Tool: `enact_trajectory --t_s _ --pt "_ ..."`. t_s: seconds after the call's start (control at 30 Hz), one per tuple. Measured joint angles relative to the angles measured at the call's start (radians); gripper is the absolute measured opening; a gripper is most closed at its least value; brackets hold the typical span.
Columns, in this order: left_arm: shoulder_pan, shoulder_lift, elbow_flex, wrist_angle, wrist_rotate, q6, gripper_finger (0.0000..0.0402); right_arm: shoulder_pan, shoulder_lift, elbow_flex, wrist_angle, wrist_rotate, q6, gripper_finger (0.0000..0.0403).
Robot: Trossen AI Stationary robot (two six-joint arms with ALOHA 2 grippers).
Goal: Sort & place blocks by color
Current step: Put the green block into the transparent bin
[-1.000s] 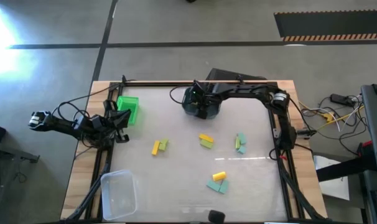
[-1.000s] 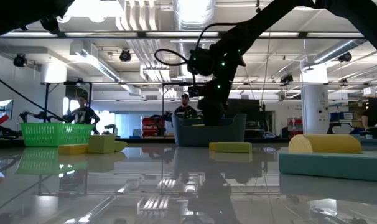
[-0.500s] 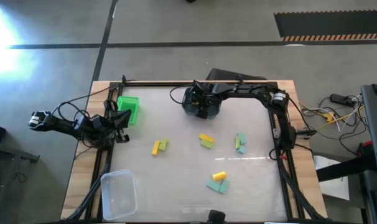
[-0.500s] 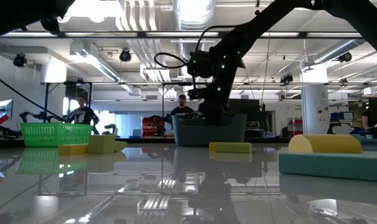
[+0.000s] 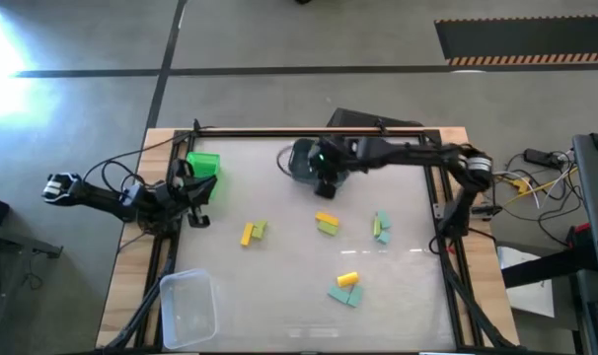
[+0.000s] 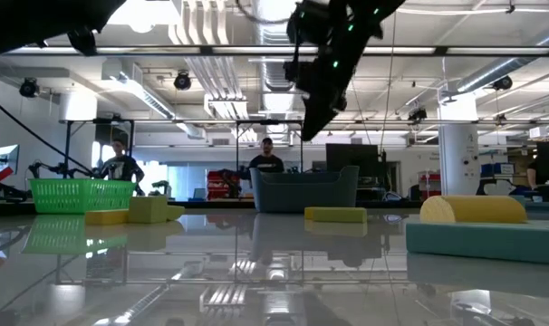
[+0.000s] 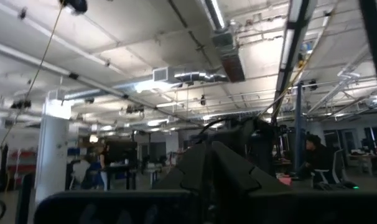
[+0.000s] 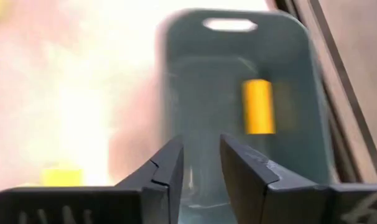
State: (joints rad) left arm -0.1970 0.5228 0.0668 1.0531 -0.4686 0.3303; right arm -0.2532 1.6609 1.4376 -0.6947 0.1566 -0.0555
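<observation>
Right claw (image 5: 328, 183) hangs above the near edge of the grey-blue bin (image 5: 306, 161) at the far middle of the tabletop (image 5: 279, 286). In the right wrist view its fingers (image 8: 167, 167) stand a little apart w/ nothing between them, so it grips nothing. One yellow block (image 8: 258, 106) lies inside that bin, so at least one piece looks sorted.

Left claw (image 5: 194, 189) waits at the left edge just beside the bright green bin (image 5: 204, 170), fingers closed, empty as far as can be seen.

Most of the work is left. Still loose on the tabletop:
- yellow bar (image 5: 247, 234) touching a lime piece (image 5: 260, 229), left of centre
- yellow + lime pair (image 5: 326, 223) near the middle
- teal and lime cluster (image 5: 380, 225) to the right
- yellow piece (image 5: 346, 280) w/ teal wedges (image 5: 344, 294) toward the near side

Clear tub (image 5: 188, 309) at the near left corner looks empty; green bin contents can't be made out from above.

Judgement: early stage, roughly one block placed, abt nine to go, and two of the three containers apparently not yet used.
</observation>
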Motion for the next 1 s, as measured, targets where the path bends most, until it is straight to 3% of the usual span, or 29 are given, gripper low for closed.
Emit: enact_trajectory --t_s 0.27,0.53,0.67,0.83,0.9,1.0 --pt "0.001 0.163 0.097 -0.036 -0.093 -0.121 0.0010 0.249 -0.211 -0.264 0.272 0.037 0.083 0.0039" --pt "0.000 0.340 0.267 -0.354 -0.114 -0.440 0.0010 0.410 -0.372 -0.500 0.510 0.061 0.081 0.0014" --pt "0.000 0.413 0.383 -0.703 -0.113 -0.639 0.0010 0.438 -0.446 -0.574 0.554 0.112 0.078 0.0009" --pt "0.000 0.498 0.593 -1.304 -0.106 -0.984 0.0010 0.439 -0.523 -0.632 0.561 0.135 0.076 0.0009" --pt "0.000 0.545 0.670 -1.535 -0.070 -1.112 0.0010 0.439 -0.548 -0.647 0.578 0.136 0.059 0.0009" --pt "0.001 0.614 0.753 -1.746 0.051 -1.243 0.0010 0.439 -0.569 -0.655 0.590 0.136 0.032 0.0009"
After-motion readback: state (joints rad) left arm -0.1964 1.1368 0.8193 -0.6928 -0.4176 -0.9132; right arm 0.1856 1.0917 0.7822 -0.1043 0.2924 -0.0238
